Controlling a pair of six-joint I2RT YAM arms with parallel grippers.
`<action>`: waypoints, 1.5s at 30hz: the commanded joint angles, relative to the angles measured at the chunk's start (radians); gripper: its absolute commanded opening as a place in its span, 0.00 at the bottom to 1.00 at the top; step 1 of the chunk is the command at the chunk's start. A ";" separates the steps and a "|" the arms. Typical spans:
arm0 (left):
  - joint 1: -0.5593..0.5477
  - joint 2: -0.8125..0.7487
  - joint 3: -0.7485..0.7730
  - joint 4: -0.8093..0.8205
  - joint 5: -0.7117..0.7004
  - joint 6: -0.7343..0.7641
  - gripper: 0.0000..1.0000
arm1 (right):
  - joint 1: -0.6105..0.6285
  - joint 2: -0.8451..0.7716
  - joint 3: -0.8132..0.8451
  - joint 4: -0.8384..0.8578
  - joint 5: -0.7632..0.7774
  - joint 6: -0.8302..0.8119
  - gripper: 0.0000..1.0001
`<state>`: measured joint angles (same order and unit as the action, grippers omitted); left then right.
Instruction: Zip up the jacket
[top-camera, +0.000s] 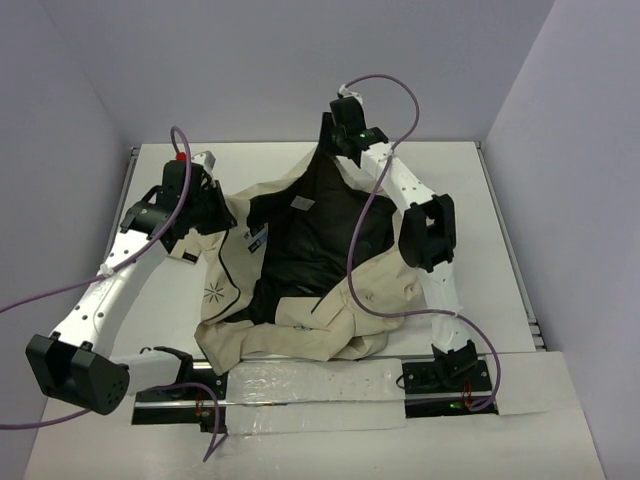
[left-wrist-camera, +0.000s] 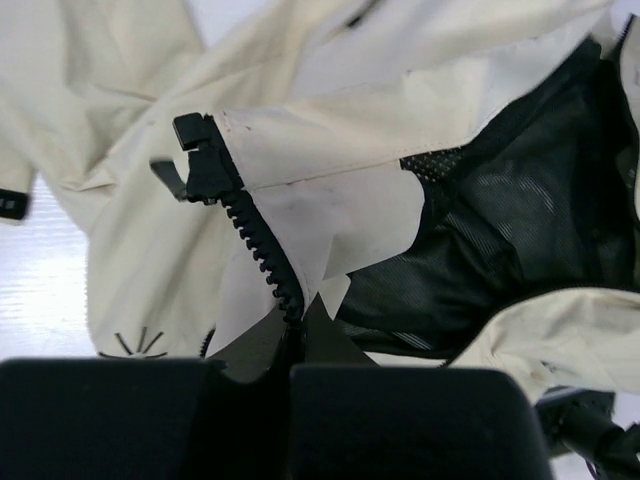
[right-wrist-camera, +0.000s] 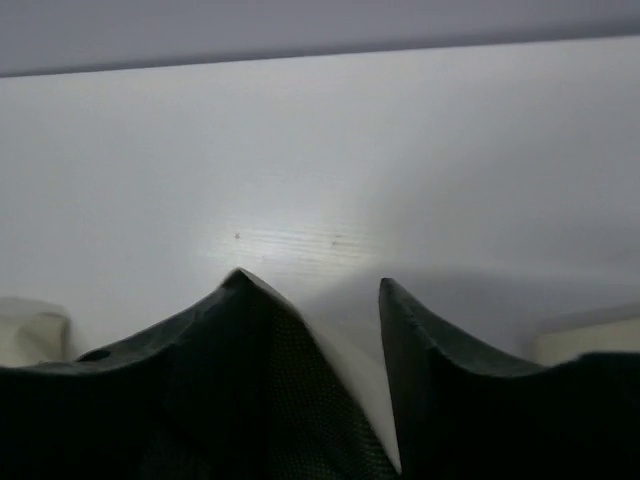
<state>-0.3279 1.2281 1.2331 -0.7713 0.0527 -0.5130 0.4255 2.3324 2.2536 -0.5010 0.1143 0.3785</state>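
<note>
The beige jacket (top-camera: 300, 330) lies open on the white table, its black lining (top-camera: 310, 240) facing up. A star-like mark (top-camera: 213, 293) sits on its left panel. My left gripper (top-camera: 222, 215) is shut on the left front edge; in the left wrist view (left-wrist-camera: 297, 325) it pinches the black zipper teeth (left-wrist-camera: 258, 245), which run up to a black zipper end piece (left-wrist-camera: 200, 160). My right gripper (top-camera: 338, 152) is opening at the jacket's far edge, lifted a little. In the right wrist view (right-wrist-camera: 310, 290) black mesh and a cream edge (right-wrist-camera: 355, 380) sit between its fingers.
A silvery taped strip (top-camera: 320, 385) runs along the near edge between the arm bases. Purple cables (top-camera: 365, 230) hang over the jacket's right side. Walls close in at left, back and right. Bare white table (right-wrist-camera: 320, 170) lies beyond the right gripper.
</note>
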 joint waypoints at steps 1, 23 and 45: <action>-0.040 0.011 0.009 0.040 0.046 -0.031 0.00 | 0.015 0.056 0.102 -0.023 0.115 0.016 0.66; -0.621 0.330 0.301 0.159 -0.191 -0.082 0.99 | -0.133 -1.042 -1.073 0.037 0.089 0.130 0.78; -0.379 0.157 0.051 0.038 -0.270 -0.259 0.97 | 0.136 -0.799 -0.980 -0.092 -0.036 0.070 0.81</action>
<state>-0.6994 1.4235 1.3687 -0.6369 -0.1678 -0.6983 0.5835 1.5010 1.3153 -0.5886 0.1121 0.3949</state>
